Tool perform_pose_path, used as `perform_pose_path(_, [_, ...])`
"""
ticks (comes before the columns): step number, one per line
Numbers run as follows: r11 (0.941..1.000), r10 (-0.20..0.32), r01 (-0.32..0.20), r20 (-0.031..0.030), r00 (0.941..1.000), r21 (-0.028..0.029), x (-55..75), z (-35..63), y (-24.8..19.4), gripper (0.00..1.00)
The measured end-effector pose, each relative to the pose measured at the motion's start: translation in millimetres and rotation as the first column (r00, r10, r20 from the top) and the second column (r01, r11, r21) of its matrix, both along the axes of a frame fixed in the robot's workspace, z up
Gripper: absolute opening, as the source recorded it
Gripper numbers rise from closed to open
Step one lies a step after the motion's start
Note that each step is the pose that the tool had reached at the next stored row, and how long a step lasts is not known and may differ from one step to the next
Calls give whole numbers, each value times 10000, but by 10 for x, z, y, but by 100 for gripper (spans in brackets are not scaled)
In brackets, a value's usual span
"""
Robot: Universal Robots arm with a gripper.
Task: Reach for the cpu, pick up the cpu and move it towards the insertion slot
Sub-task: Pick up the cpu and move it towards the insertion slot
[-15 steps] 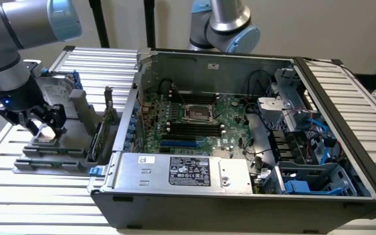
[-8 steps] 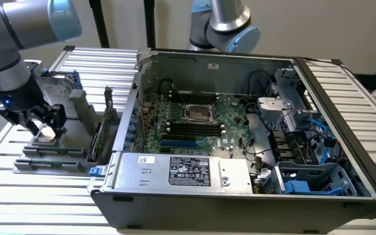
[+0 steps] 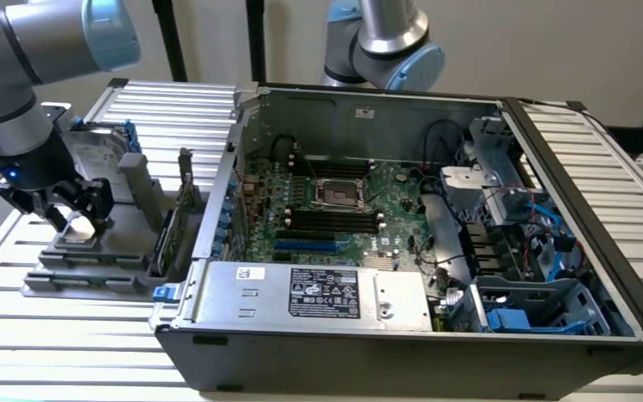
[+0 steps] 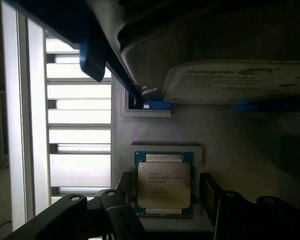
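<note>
Station as found: the black two-fingered gripper (image 3: 74,219) of the grey Universal Robots arm is lowered over the flat grey plastic holder block (image 3: 87,270) at the exterior view's left, on the pale slatted metal desk (image 3: 76,335). The small flat square cpu with a silvery-grey metal top and green rim (image 4: 164,184) lies face up in a pale-framed square recess of that holder, printed lettering visible on its lid. In the wrist view the fingers (image 4: 126,186) stand apart, one on each side of the cpu, level with its edges; whether either finger touches the chip cannot be told. In the exterior view the cpu (image 3: 77,228) shows as a pale patch between the fingers, low against the holder. Just beside it, further along the same holder, stands the upright silver hard drive with blue rails (image 3: 100,155) (its white label faces the wrist camera). The insertion slot, a square dark socket with a shiny metal frame (image 3: 338,193), sits on the green circuit board inside the open dark grey computer case (image 3: 244,356), well apart from the gripper towards the exterior view's right, above the long black memory slots (image 3: 327,224)
</note>
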State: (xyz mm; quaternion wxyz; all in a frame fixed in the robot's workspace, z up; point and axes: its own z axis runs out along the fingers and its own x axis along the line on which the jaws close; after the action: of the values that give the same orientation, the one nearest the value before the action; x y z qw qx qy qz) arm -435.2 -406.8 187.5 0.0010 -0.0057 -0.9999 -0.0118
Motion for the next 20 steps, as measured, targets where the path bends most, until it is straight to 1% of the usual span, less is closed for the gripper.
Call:
perform_pose_path(1, [10000, -1, 1, 0, 10000, -1, 0, -1, 1, 65])
perform_pose_path(2, [10000, -1, 1, 0, 10000, -1, 0, -1, 1, 63])
perform_pose_path(4, [10000, -2, 2, 0, 10000, -4, 0, -1, 2, 63])
perform_pose_path(5, [10000, -2, 2, -1, 10000, -5, 0, -1, 2, 56])
perform_pose_path(16, [10000, -2, 2, 0, 10000, -6, 0, -1, 3, 56])
perform_pose_path(18, [10000, -2, 2, -1, 10000, -6, 0, -1, 3, 58])
perform_pose_path(19, [10000, -2, 2, -1, 10000, -7, 0, -1, 3, 65])
perform_pose_path(20, [10000, -5, 5, -1, 10000, -7, 0, -1, 3, 65])
